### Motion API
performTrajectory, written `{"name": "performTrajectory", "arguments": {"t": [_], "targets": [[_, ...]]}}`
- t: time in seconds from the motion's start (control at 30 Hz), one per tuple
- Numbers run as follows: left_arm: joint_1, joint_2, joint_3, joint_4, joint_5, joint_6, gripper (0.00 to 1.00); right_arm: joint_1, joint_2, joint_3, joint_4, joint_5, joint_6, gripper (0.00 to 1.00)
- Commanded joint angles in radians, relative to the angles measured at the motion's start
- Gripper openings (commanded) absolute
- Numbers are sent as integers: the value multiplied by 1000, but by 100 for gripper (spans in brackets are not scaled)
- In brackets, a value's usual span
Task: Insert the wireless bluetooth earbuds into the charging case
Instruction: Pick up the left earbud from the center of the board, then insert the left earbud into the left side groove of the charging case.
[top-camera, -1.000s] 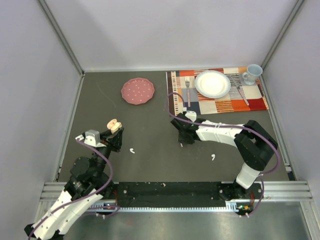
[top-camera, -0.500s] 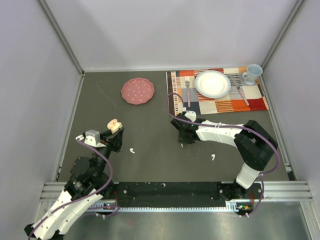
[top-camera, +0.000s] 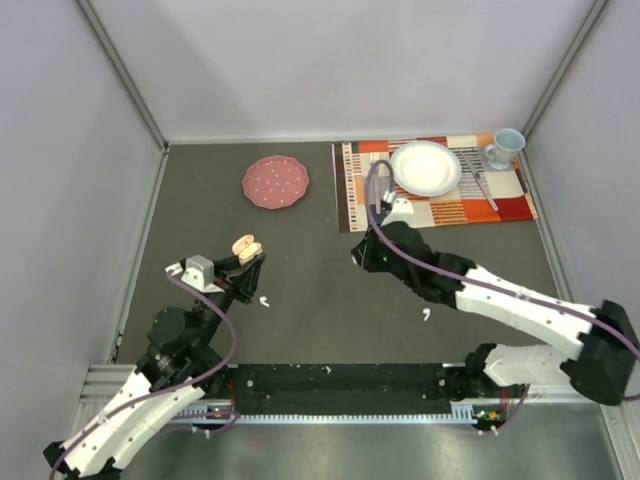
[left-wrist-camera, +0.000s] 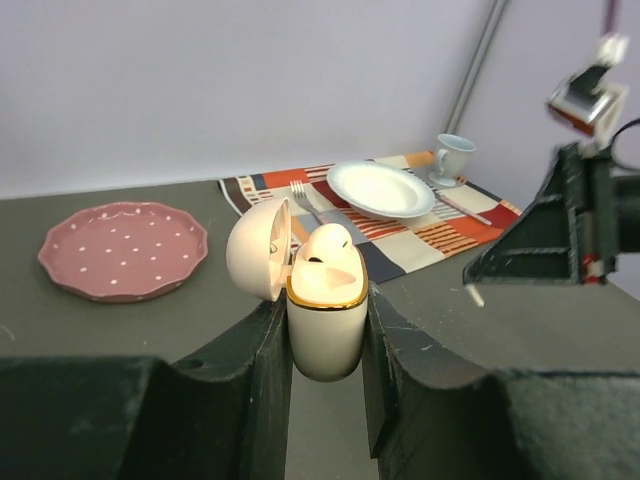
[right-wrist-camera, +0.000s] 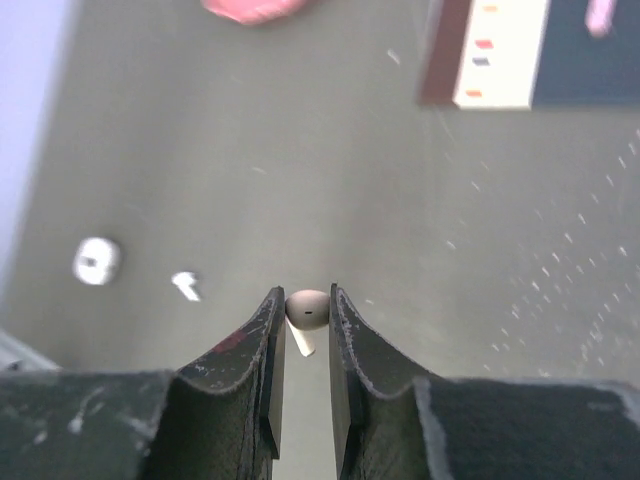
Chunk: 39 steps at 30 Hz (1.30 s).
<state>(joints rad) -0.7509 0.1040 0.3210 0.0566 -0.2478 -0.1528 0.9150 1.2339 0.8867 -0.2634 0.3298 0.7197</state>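
Since the earlier frames we note that the right arm has lifted off the table (top-camera: 320, 330). The earbud that lay under its fingers is gone from that spot. We find the right gripper (right-wrist-camera: 303, 297) pinched together on a white earbud (right-wrist-camera: 308, 310), its head between the fingers and its stem pointing down, clear of the surface. The left gripper (left-wrist-camera: 322, 308), shifted slightly rightward, is clamped on the charging case (left-wrist-camera: 325, 340). We record the case upright with its lid (left-wrist-camera: 255, 250) hinged open and a seated earbud (left-wrist-camera: 325, 255) in its mouth. One loose earbud (top-camera: 264, 300) lies just beside the left gripper, and a second loose earbud (top-camera: 426, 315) lies on the table beside the right forearm. The pink plate (top-camera: 275, 182) and placemat (top-camera: 440, 212) at the far side stand unmoved
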Motion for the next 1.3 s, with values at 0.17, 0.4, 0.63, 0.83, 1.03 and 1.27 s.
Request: {"name": "performTrajectory", "arguments": {"t": [0.17,0.4,0.63,0.83,1.03,1.27], "targets": [[-4,198,-14,383,218,-7,0,160,-317,-146,715,152,-236,0],[-4,391,-11,659,384,-53,0,226,-226,-164,1073,69,-272,0],[-4,473,-5,765,447,-13,0,306,-113,-184,1311,-29,-381,0],[-4,491,-13,790,458,-11,0,363,-53,-207,1488,-86,-490,0],[-4,488,-16,781,459,-2,0,369,-13,-178,1469,-143,-480,0],[-5,484,-10,752,472,10,0,369,13,-141,1417,-141,-494,0]]}}
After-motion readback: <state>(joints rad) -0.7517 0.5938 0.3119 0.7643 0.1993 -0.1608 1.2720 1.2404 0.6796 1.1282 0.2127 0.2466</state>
